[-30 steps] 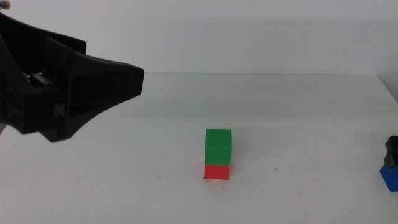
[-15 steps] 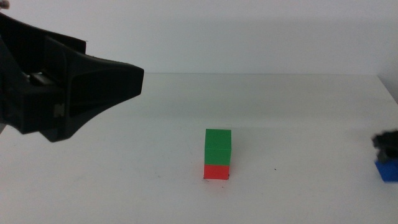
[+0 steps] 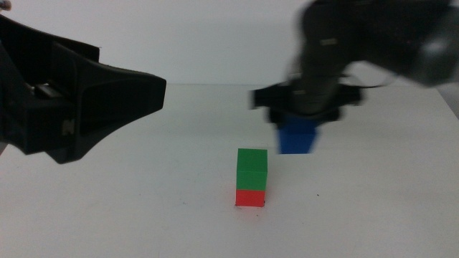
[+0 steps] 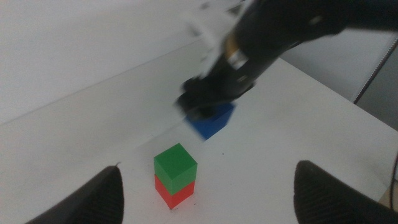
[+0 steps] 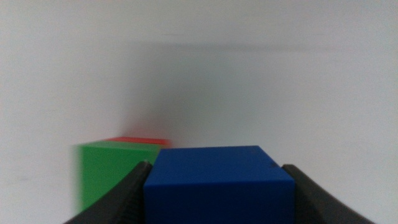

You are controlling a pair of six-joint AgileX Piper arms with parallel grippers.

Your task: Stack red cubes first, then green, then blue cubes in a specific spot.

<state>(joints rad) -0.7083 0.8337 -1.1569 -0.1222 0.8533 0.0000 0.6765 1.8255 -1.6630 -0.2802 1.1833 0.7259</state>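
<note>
While the right gripper (image 3: 297, 132), clamped on opposite flat sides of the small matte blue cube (image 3: 297, 137), hangs right of the green cube (image 3: 252, 168) stacked on the red cube (image 3: 250, 197), that cube looks light, rigid and easily held; the left gripper (image 4: 205, 186) waits spread apart at far left.

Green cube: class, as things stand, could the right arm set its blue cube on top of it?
Probably yes. The green cube sits on the red cube with its top bare, and the right gripper holds the blue cube in the air beside the stack. The left gripper waits, open.

Green (image 3: 252, 169) atop red cube (image 3: 250, 197); blue cube (image 3: 297, 139) seemingly up-right (blurred)
</note>
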